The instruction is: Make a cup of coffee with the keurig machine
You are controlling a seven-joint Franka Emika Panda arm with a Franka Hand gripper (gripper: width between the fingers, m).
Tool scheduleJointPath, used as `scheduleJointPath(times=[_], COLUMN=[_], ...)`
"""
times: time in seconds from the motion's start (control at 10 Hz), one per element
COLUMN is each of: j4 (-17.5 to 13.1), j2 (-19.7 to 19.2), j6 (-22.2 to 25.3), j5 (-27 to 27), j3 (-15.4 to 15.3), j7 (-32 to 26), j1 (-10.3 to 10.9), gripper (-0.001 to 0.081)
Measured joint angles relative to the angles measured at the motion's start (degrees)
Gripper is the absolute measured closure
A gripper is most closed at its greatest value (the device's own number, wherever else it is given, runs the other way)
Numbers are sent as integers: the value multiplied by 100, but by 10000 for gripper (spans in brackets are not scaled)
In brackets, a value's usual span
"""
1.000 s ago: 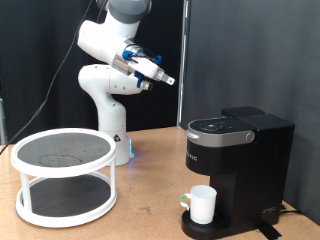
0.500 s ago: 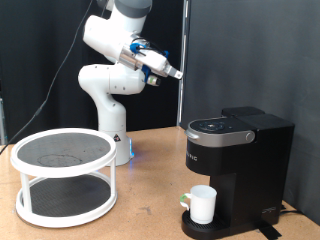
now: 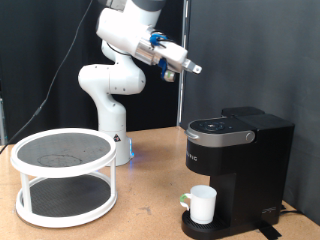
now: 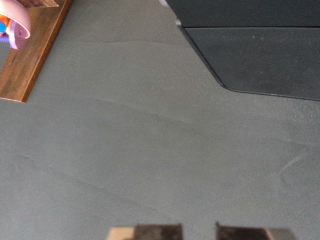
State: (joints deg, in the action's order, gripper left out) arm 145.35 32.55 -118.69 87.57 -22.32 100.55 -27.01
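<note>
1. My gripper (image 3: 193, 69) hangs high in the air, above the keurig machine (image 3: 238, 160) and toward the exterior view's left of it, well apart from everything on the table (image 3: 140, 215).
2. My fingers hold nothing; the wrist view catches only their tips with a narrow gap between them, so I judge the hand nearly closed.
3. The cup (image 3: 203, 204) stands on the machine's round drip base under the spout, handle toward the exterior view's left. That placing step looks done.
4. I judge the step in hand to be the approach to the machine's top, whose lid sits shut. Reaching it calls for a descent onto the lid or buttons without knocking the cup.
5. I cannot see into the cup. The two-tier white rack (image 3: 63, 175) at the exterior view's left shows nothing on either shelf.
</note>
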Motion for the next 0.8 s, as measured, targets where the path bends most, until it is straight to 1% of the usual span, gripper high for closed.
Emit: scheduleJointPath(times=[0.2, 0.3, 0.5, 0.6, 0.8], j4=[-344, -526, -928, -1116, -1330], j2=[-252, -374, -639, -778, -983], j6=[-166, -212, -235, -363, -840], j5=[-40, -159, -773, -1039, -1406], j3=[-246, -363, -596, -731, -980], j7=[84, 208, 681, 833, 835], j1=[-2, -4, -23, -34, -51], gripper=[806, 806, 806, 806, 806])
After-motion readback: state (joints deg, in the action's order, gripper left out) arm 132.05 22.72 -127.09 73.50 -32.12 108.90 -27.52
